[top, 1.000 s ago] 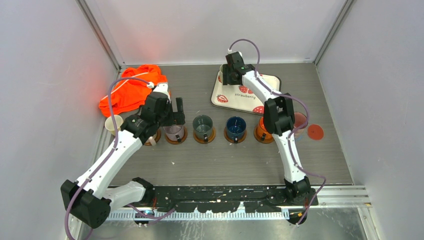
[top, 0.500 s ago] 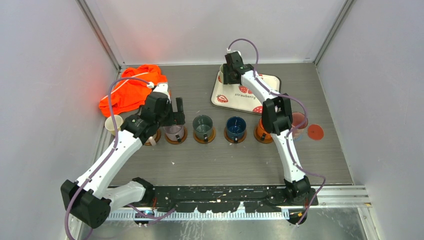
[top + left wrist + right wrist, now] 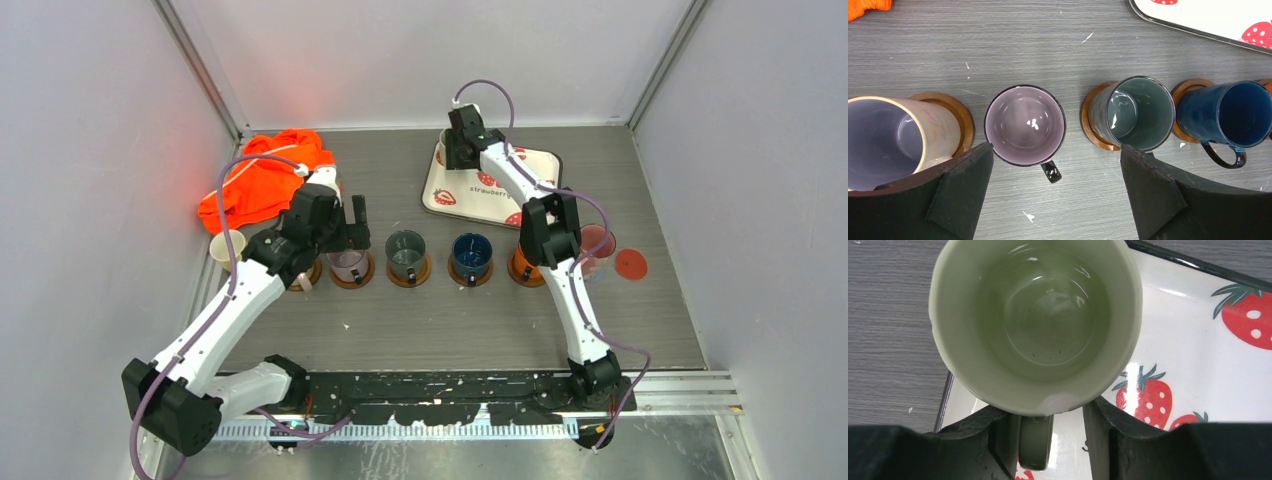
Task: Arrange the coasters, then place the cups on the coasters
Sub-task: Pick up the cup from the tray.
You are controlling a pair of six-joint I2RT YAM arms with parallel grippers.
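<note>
My right gripper (image 3: 1045,410) reaches over the strawberry tray (image 3: 1198,365) at the back, its fingers either side of the handle (image 3: 1034,445) of a pale green cup (image 3: 1035,315). The left finger touches the handle and a gap shows at the right finger. My left gripper (image 3: 1056,150) hangs wide open above the near side of a lilac cup (image 3: 1025,125). Beside it stand a speckled cream-pink cup (image 3: 893,140), a grey-green cup (image 3: 1135,112) and a navy cup (image 3: 1233,112), each on a wooden coaster (image 3: 1093,127). An orange cup (image 3: 522,262) is partly hidden by the right arm.
A red coaster (image 3: 630,264) lies bare at the right, beside a pinkish cup (image 3: 601,243). A cream cup (image 3: 227,246) stands alone by the left wall. An orange cloth (image 3: 265,180) is bunched at the back left. Walls close in on three sides.
The right gripper's fingers have narrowed around the green cup's handle, and the right elbow has shifted slightly left. The left arm has not moved.
</note>
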